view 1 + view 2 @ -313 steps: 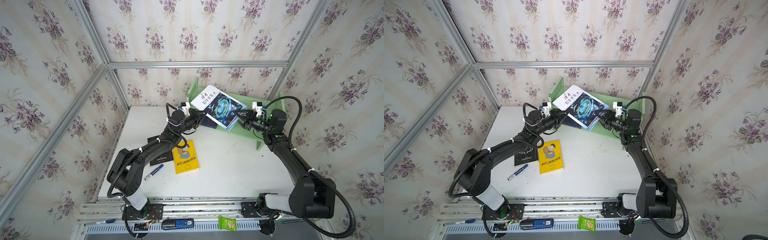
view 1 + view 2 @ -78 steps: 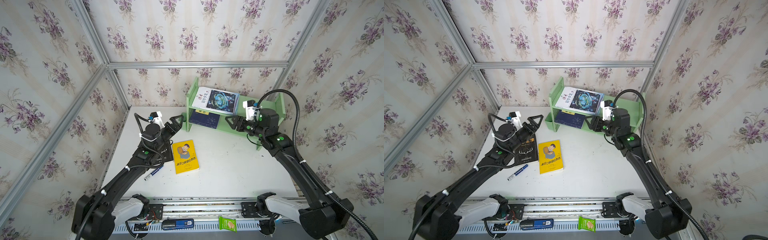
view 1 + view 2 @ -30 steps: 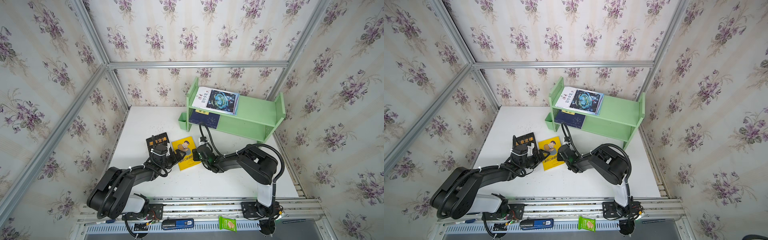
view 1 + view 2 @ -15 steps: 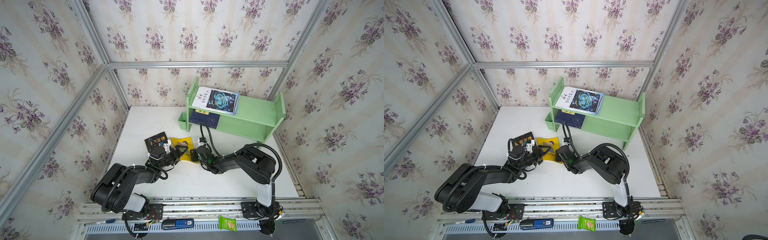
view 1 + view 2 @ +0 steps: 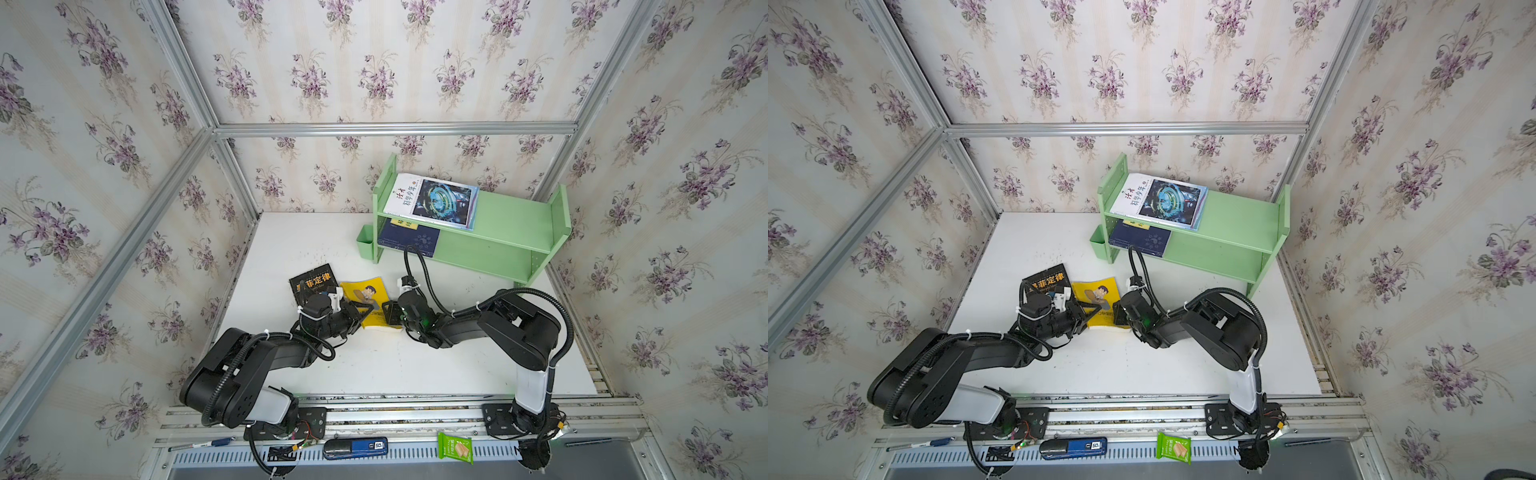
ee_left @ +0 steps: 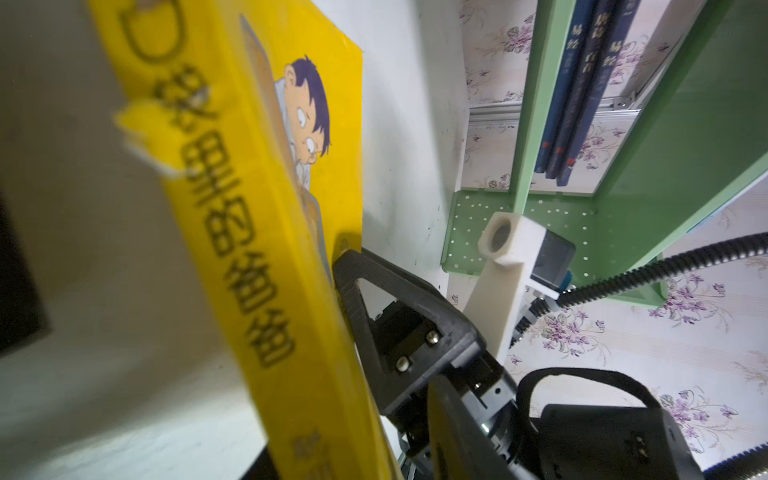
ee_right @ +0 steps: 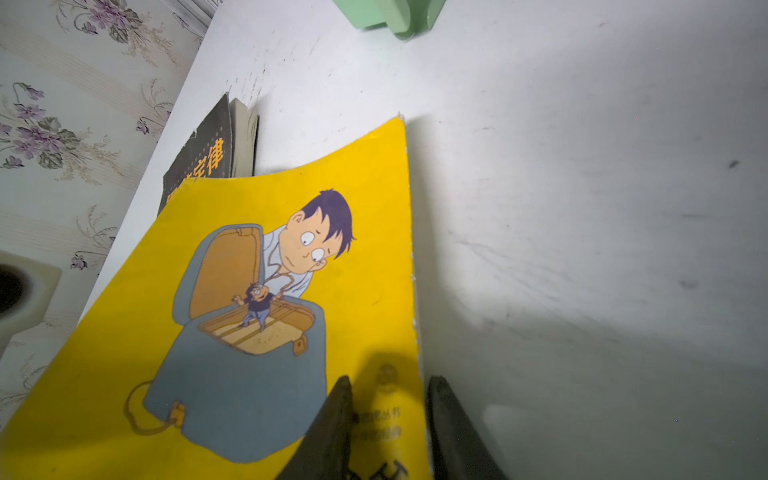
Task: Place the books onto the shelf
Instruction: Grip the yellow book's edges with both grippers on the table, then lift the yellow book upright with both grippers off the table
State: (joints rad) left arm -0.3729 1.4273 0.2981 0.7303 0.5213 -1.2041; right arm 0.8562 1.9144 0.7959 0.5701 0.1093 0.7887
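The yellow paperback (image 5: 365,293), its cover showing a purple-haired cartoon man leaning over an open grey-blue bag and its spine printed with dark characters, lies near the middle of the white tabletop (image 5: 415,365). It sits between the two arms, just beside a black paperback (image 5: 312,282) with orange title characters. The cover bows, pale page edges show along the near side, and the left wrist view shows a ragged torn flap on the spine. The right gripper (image 7: 388,386) straddles the corner, still part open, at the open-page edge, with one finger (image 7: 332,424) over the cover. The left gripper (image 5: 362,309) sits at the spine-side corner; it is closing but has not yet closed on the book. The pale green two-tier shelf (image 5: 511,224) stands at the back of the table, carrying a white-and-blue swirl book (image 5: 432,201) on its top tier and navy books (image 5: 409,240) below.
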